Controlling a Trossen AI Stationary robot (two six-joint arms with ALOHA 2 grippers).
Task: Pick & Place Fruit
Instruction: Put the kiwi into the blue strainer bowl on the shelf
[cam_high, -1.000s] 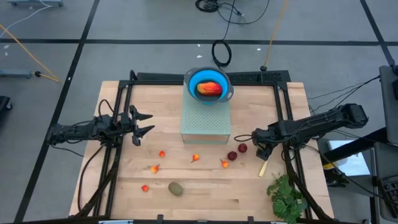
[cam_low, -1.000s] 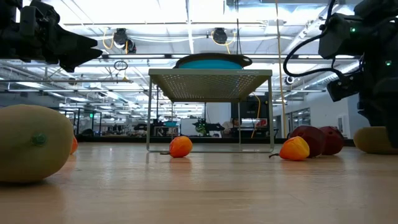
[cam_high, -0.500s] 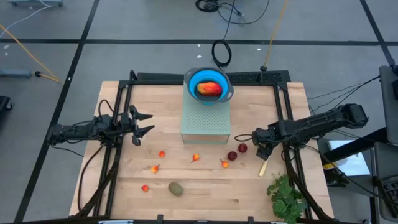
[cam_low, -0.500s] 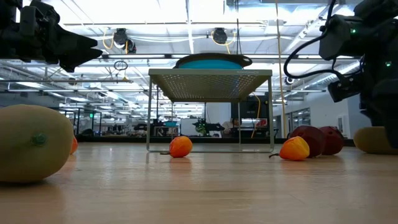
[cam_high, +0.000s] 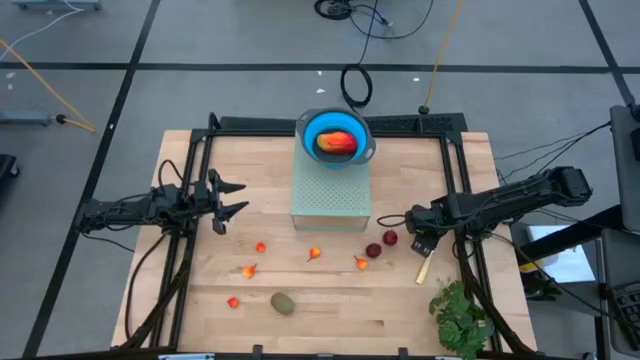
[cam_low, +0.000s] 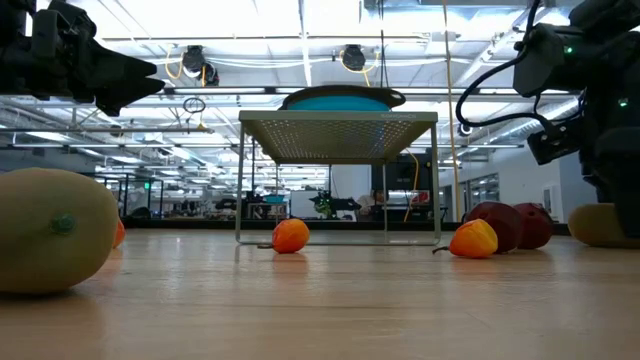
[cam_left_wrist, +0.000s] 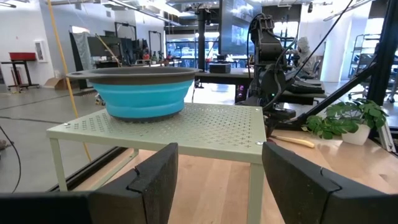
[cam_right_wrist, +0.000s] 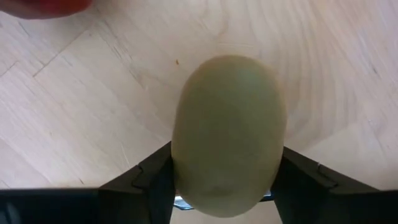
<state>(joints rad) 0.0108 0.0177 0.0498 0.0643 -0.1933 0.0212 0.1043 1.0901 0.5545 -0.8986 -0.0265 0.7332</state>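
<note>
High camera: straight down over the whole table (cam_high: 200, 310), both my arms in frame. Low camera: at board level, looking across into the hall. Left wrist camera faces the green perforated stand (cam_left_wrist: 186, 127) and blue bowl (cam_left_wrist: 140, 93), both shared with high and low views. Right wrist camera points down, very near the wood.

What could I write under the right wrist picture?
Right gripper pinching a pale green egg-shaped fruit on the wooden table.
</note>
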